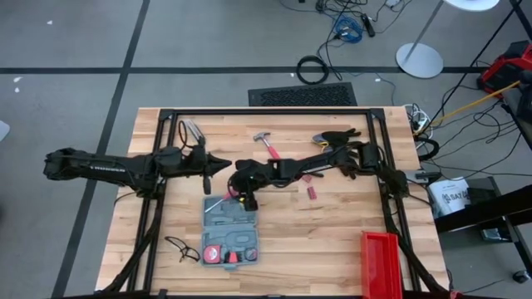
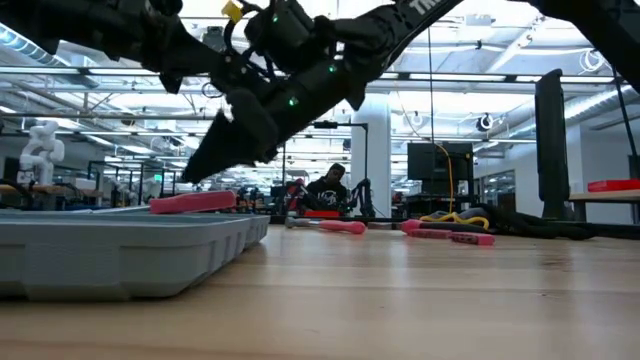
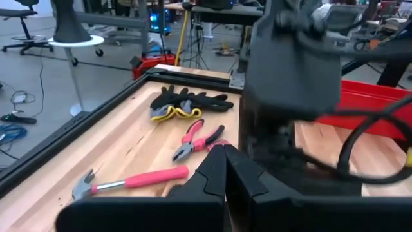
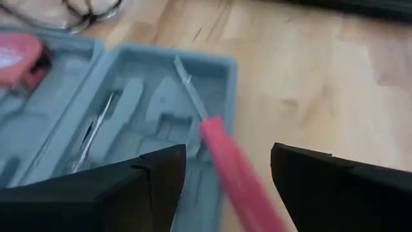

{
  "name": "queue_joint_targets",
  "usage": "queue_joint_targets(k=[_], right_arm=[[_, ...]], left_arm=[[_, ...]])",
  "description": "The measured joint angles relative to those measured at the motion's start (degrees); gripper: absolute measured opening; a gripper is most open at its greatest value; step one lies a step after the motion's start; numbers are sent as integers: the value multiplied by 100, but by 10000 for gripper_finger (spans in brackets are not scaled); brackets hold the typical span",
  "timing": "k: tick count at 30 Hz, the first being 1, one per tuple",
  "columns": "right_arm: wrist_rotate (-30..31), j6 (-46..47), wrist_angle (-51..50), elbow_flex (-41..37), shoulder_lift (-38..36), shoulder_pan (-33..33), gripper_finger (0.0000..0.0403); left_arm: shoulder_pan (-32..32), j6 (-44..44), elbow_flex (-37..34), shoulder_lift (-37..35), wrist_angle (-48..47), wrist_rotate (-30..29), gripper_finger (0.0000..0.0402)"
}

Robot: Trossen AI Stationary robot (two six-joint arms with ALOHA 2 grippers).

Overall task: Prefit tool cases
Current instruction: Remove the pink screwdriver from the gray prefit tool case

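Observation:
The blue-grey tool case (image 1: 231,233) lies open on the table, its grey moulded tray up; it also shows in the right wrist view (image 4: 129,109) and the low view (image 2: 120,240). A red-handled screwdriver (image 4: 225,161) lies slanting over the case's far rim, its shaft (image 1: 218,202) over the tray. My right gripper (image 4: 228,174) is open above the case's far edge, one finger on either side of the red handle, not touching it. My left gripper (image 3: 225,169) is shut and empty, left of the right gripper and beyond the case's far edge (image 1: 220,164).
A pink-handled hammer (image 1: 266,145), pliers (image 3: 196,140) and dark gloves (image 1: 337,137) lie at the far side. A small red piece (image 1: 312,192) lies right of the case. A red bin (image 1: 381,264) stands near right. Safety glasses (image 1: 183,249) lie left of the case.

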Motion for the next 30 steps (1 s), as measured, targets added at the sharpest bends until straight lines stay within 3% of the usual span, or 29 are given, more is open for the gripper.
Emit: queue_joint_targets(k=[8, 24, 30], right_arm=[[92, -79, 256, -9, 257, -10, 198], [15, -394, 124, -4, 247, -66, 10], [42, -412, 318, -4, 247, -28, 1]], left_arm=[[0, 0, -2, -2, -14, 1, 0], [0, 0, -4, -2, -47, 49, 0], [0, 0, -4, -2, -74, 51, 0]])
